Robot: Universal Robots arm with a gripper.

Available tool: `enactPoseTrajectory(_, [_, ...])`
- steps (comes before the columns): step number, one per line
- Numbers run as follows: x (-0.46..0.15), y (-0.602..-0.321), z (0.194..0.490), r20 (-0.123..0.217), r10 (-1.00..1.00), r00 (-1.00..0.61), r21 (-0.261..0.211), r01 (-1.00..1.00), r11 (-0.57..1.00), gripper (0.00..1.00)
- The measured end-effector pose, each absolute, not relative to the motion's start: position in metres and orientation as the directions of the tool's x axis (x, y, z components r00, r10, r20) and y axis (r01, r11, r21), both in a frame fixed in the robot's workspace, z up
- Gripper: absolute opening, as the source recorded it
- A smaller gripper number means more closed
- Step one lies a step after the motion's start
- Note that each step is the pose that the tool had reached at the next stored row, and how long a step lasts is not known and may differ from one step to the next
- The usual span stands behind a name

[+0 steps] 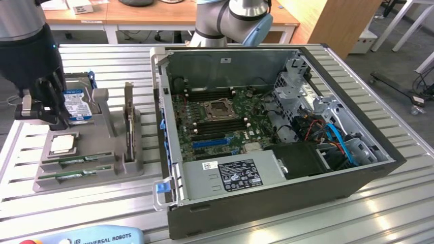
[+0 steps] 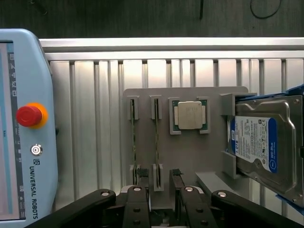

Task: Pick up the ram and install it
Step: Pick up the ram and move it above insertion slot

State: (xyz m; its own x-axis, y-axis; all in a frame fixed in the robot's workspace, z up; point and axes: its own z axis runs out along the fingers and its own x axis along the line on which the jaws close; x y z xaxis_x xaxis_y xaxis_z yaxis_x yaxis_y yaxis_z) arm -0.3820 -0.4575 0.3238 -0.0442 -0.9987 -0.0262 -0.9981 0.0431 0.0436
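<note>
The gripper (image 1: 42, 116) (image 2: 159, 175) is positioned above the grey parts tray (image 1: 101, 175) (image 2: 190, 156), clear of its contents. The fingers (image 2: 142, 190) are spread apart, and nothing is held between them. The ram (image 1: 76, 160) (image 2: 156, 137) is seated on edge in its tray slot, below the gripper; in the wrist view it is aligned roughly with the gap between the fingers. A second stick (image 1: 76, 175) (image 2: 134, 137) is seated parallel, just beside the first, on the side nearer the teach pendant (image 1: 95, 238) (image 2: 23, 128). On the other side of the ram, the processor (image 1: 62, 144) (image 2: 189, 115) is laid flat, and beyond it the hard drive (image 1: 76, 104) (image 2: 259, 142) is held. An upright expansion card (image 1: 129, 122) is carried at the tray edge. The open computer case (image 1: 271, 127) is located well apart from the gripper on the slatted table (image 1: 379, 213).
</note>
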Motion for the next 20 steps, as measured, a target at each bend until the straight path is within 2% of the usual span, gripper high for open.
enactPoseTrajectory(7, [-0.3820, -0.4575, 0.3125, -0.027, -0.999, -0.044, 0.044, -0.998, 0.043, 0.31])
enactPoseTrajectory(20, [-0.3820, -0.4654, 0.3123, -0.027, -0.999, -0.044, 0.044, -0.998, 0.043, 0.31])
